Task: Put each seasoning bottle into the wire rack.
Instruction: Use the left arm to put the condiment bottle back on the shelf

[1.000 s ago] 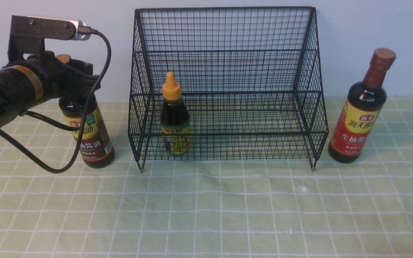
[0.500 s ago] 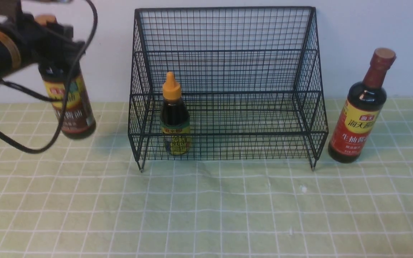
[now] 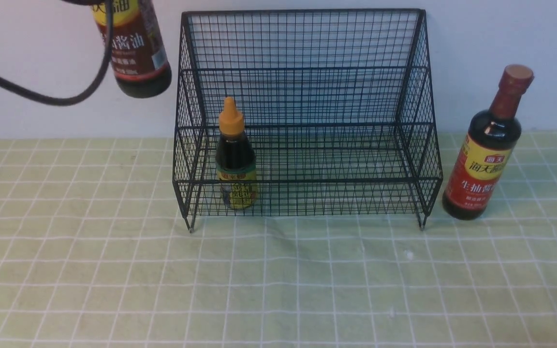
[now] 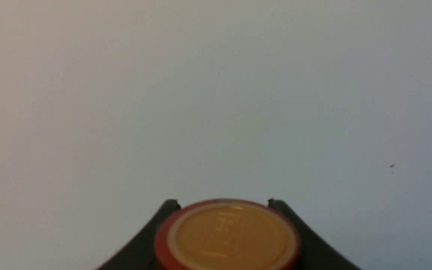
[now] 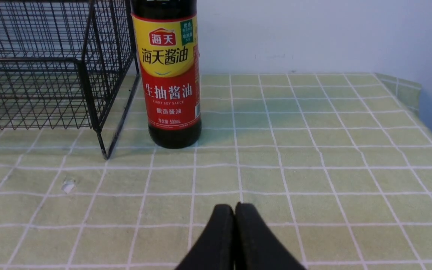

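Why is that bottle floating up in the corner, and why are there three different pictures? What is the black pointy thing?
These come from a robot with two arms, each ending in a gripper. One camera looks forward from between the arms; the other two ride on the wrists.

The bottle with the yellow-brown label is not floating. The left gripper holds it by the neck, above the picture's edge. The left wrist camera looks down on its round cap, with a black finger on each side.

The black pointy thing is the right gripper, shut and holding nothing, seen from its own wrist camera.

On the green checked tablecloth stands a black wire rack. A small bottle with an orange cap already stands inside it. A tall bottle with a yellow-red label stands on the cloth beside the rack's right side.
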